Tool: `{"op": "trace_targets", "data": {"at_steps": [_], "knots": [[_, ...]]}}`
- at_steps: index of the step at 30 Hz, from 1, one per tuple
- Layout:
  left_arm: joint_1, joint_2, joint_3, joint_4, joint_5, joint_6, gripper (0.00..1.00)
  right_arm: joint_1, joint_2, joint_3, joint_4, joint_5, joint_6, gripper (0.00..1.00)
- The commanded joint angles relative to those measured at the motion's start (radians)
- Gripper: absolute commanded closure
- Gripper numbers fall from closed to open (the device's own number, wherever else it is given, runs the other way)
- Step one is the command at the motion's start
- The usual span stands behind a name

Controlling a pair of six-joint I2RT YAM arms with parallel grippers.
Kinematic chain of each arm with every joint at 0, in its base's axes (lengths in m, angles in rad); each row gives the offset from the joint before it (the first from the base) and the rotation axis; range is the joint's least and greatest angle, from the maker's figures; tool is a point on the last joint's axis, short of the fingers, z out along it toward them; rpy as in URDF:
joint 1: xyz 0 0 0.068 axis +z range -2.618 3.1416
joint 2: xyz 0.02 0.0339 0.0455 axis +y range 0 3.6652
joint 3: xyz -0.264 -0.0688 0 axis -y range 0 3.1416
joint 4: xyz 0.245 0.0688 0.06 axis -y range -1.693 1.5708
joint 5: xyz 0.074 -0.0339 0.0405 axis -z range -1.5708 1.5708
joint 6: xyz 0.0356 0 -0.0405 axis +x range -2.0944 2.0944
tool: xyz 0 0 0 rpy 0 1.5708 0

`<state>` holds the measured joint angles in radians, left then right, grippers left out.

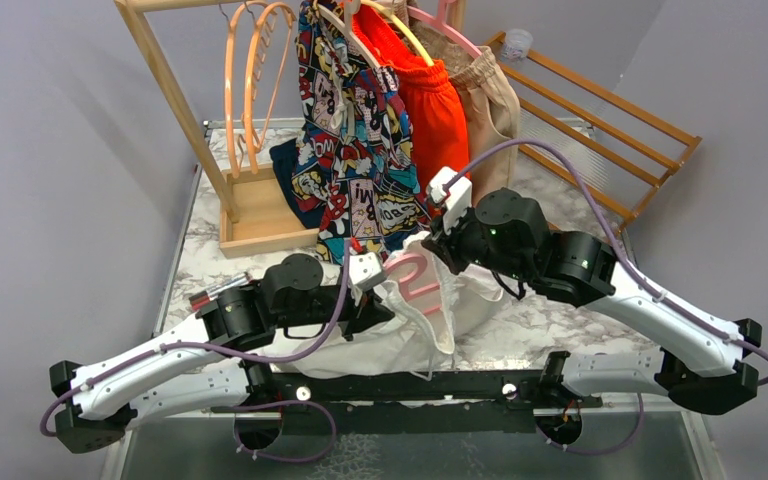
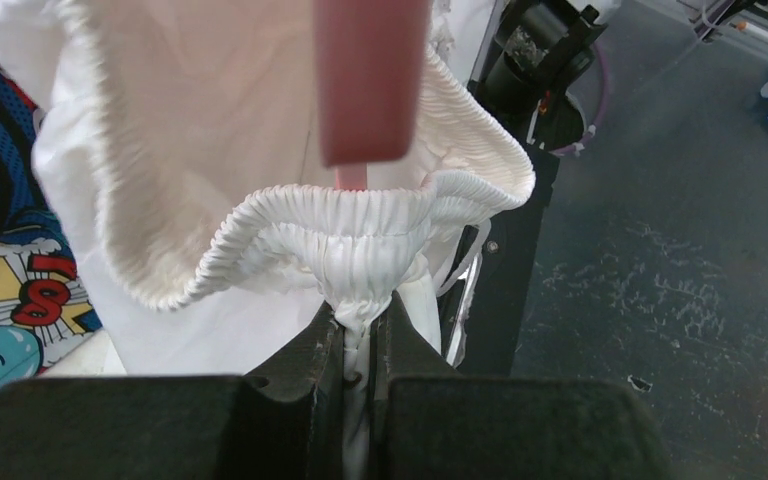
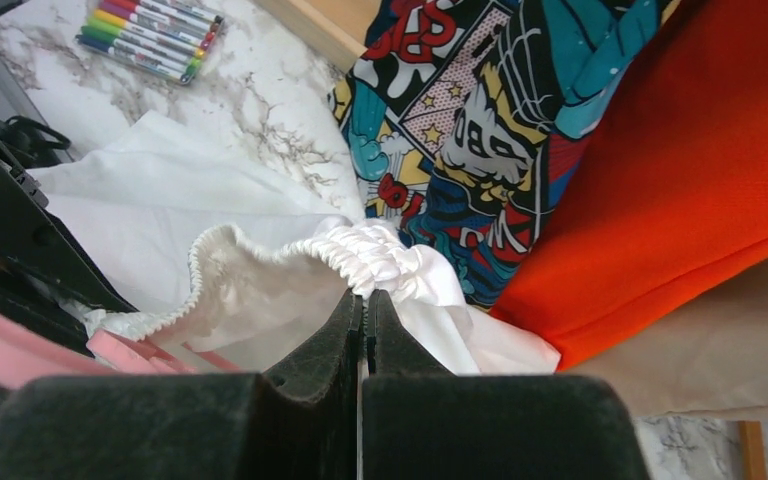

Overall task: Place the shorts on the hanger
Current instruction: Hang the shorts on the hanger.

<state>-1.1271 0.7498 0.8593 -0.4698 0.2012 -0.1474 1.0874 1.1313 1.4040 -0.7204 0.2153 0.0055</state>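
We show the marble table [image 1: 550, 320], with a wooden rack [image 1: 175, 110] at its far left corner carrying comic-print shorts [image 1: 355, 130] and orange-red shorts [image 1: 430, 110]. The shorts [image 1: 360, 350], plain white, lie at the middle of the near edge, their gathered waistband lifted and held open. The hanger [image 1: 415, 280], light pink, stands between the two arms, and in the left wrist view we see its blurred bar reach into the waist opening. The left gripper [image 2: 360, 315] is clamped on the waistband. The right gripper [image 3: 365, 300] pinches another stretch of it, jaws together. Coloured markers [image 3: 150, 40] lie on the marble.
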Motion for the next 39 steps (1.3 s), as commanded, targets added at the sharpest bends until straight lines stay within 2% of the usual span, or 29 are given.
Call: {"op": "trace_targets", "data": {"at_steps": [1, 8, 9, 12, 14, 17, 20, 26, 32, 39], "knots": [[-0.003, -0.030, 0.001, 0.134, 0.036, 0.029, 1.00, 0.005, 0.002, -0.036, 0.069, -0.112, 0.069, 0.99], [-0.002, -0.093, -0.090, 0.272, -0.011, 0.004, 1.00, 0.006, -0.019, -0.088, 0.110, -0.203, 0.151, 0.99], [-0.002, -0.105, -0.106, 0.294, -0.015, -0.002, 1.00, 0.006, -0.025, -0.086, 0.111, -0.210, 0.154, 0.96], [-0.001, -0.136, -0.139, 0.334, -0.032, -0.021, 1.00, 0.006, -0.053, -0.077, 0.111, -0.219, 0.158, 0.69], [-0.002, -0.152, -0.155, 0.349, -0.037, -0.028, 1.00, 0.006, -0.073, -0.069, 0.110, -0.222, 0.158, 0.54], [-0.003, -0.172, -0.171, 0.364, -0.035, -0.036, 1.00, 0.005, -0.090, -0.053, 0.090, -0.223, 0.148, 0.44], [-0.002, -0.191, -0.177, 0.368, -0.023, -0.039, 1.00, 0.005, -0.105, -0.039, 0.056, -0.211, 0.130, 0.38], [-0.003, -0.224, -0.184, 0.364, 0.023, -0.045, 1.00, 0.006, -0.165, -0.004, 0.009, -0.250, 0.052, 0.32], [-0.002, -0.205, -0.154, 0.331, 0.097, -0.036, 1.00, 0.005, -0.198, 0.036, 0.040, -0.452, -0.068, 0.31], [-0.002, -0.144, -0.107, 0.295, 0.226, -0.031, 1.00, 0.005, -0.125, 0.083, 0.025, -0.674, -0.121, 0.31]]}}
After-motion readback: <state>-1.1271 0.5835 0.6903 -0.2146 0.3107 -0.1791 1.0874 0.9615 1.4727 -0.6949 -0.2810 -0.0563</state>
